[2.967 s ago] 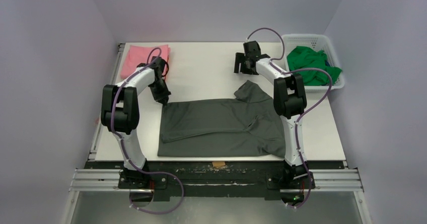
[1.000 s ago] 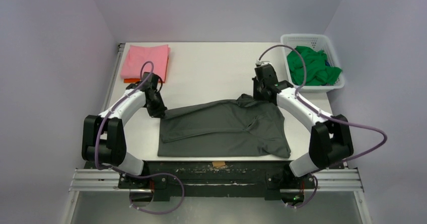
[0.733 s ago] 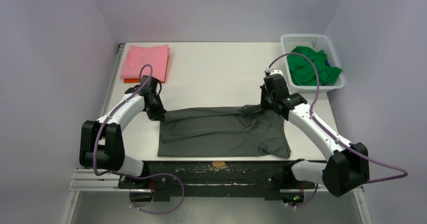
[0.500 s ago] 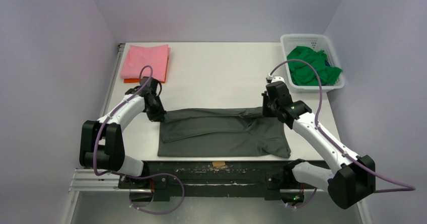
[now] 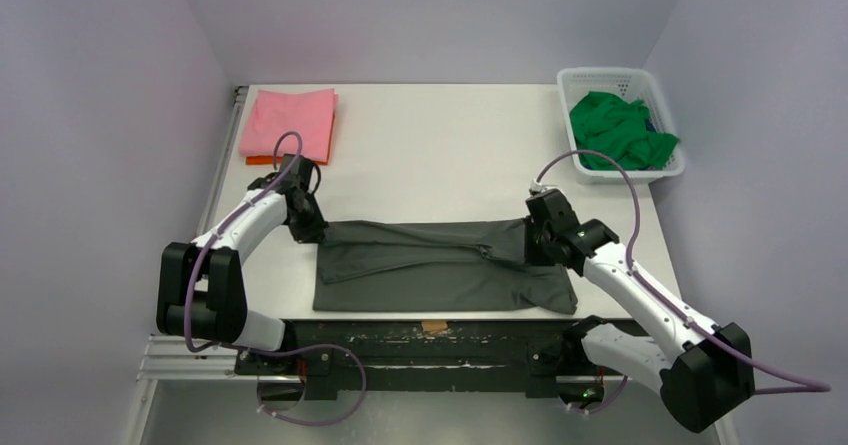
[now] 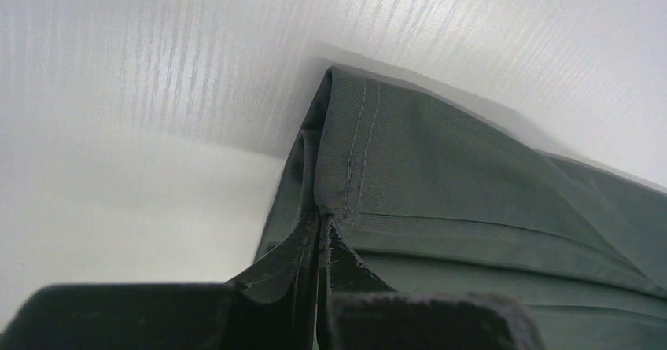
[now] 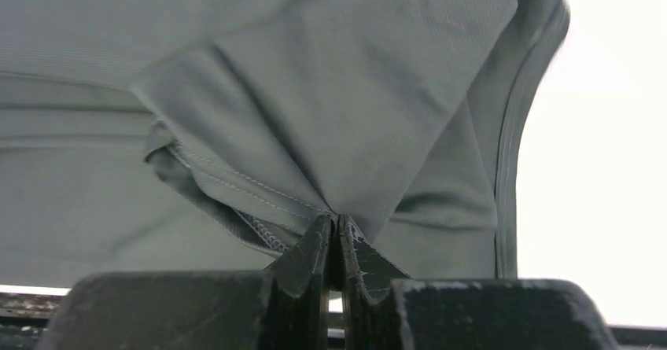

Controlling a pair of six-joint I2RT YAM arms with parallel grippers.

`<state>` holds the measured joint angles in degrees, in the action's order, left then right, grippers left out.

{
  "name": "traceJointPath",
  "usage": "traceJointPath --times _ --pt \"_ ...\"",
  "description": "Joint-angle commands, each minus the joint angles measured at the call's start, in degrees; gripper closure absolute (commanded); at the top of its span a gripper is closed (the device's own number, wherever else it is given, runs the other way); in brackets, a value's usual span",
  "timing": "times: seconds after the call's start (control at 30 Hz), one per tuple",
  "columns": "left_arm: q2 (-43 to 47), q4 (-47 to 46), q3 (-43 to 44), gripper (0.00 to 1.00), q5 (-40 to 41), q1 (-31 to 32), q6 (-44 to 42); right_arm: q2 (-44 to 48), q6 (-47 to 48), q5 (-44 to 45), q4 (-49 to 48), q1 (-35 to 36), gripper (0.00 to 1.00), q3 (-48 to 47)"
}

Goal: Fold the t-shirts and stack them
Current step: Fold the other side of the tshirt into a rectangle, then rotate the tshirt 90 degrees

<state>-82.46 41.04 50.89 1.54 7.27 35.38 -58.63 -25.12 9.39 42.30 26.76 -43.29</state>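
Top external: left claw point(image 5: 312, 233), right claw point(image 5: 535, 250) each clamp charcoal shirt point(image 5: 430, 265); pink shirt point(image 5: 290, 120), basket point(image 5: 610, 72) well apart.

1. The right gripper point(image 5: 537, 248), three seconds ago spread open over the table beyond the shirt point(image 5: 430, 270), now pinches the shirt's far right cloth between closed fingers.
2. It has since travelled toward the arm bases, dragging that cloth along. The sleeve that stuck out on the far side is now folded in beside it.
3. The shirt has narrowed only a little, still a broad rectangle running from one gripper to the other.
4. The left gripper point(image 5: 308, 230) has shifted slightly nearer the bases, taking its pinched corner along.
5. The pink shirt point(image 5: 288, 120), earlier partly hidden behind the left arm, now shows almost whole beyond the left gripper.
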Motion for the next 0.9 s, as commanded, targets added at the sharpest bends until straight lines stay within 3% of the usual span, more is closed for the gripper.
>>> traceJointPath --times 0.0,0.07,0.17,0.23,0.4,0.53,0.7,0.77,0.8,0.83,0.87 --pt "0.7 0.1 0.2 1.00 1.8 -0.2 0.4 2.4 -8.4 -1.1 4.5 0.5 0.92 5.1" --pt "0.5 0.6 0.3 1.00 2.4 -0.4 0.5 4.7 -10.6 -3.3 4.7 0.5 0.83 7.5" --pt "0.7 1.0 0.3 1.00 2.5 -0.6 0.2 6.5 -13.3 -5.2 6.1 0.6 0.51 9.5" --pt "0.5 1.7 0.6 1.00 2.5 -0.6 0.0 7.3 -13.9 -6.3 6.8 0.6 0.41 9.8" --pt "-0.2 4.5 1.8 0.96 4.8 -0.7 -0.2 10.5 -12.4 -3.7 7.9 0.6 0.32 6.3" --pt "-0.2 6.3 1.9 0.63 8.5 -0.7 0.6 11.8 -11.8 0.0 9.2 0.6 0.26 2.6" --pt "2.5 8.5 3.3 0.63 9.4 -0.8 1.0 13.3 -10.9 1.6 8.2 0.6 0.17 1.1" --pt "4.7 8.3 3.8 0.48 6.1 -0.7 0.5 13.5 -11.4 1.3 6.6 0.6 0.15 1.6" --pt "5.9 7.7 4.2 0.34 3.7 -0.5 0.3 13.5 -11.9 0.6 5.4 0.6 0.14 2.1" --pt "7.0 7.1 4.6 0.13 1.4 -0.1 0.1 13.3 -12.6 -0.5 3.9 0.6 0.14 2.9" --pt "7.9 6.3 5.1 0.02 -0.8 0.6 -0.1 13.1 -13.3 -2.3 2.2 0.6 0.13 3.7"
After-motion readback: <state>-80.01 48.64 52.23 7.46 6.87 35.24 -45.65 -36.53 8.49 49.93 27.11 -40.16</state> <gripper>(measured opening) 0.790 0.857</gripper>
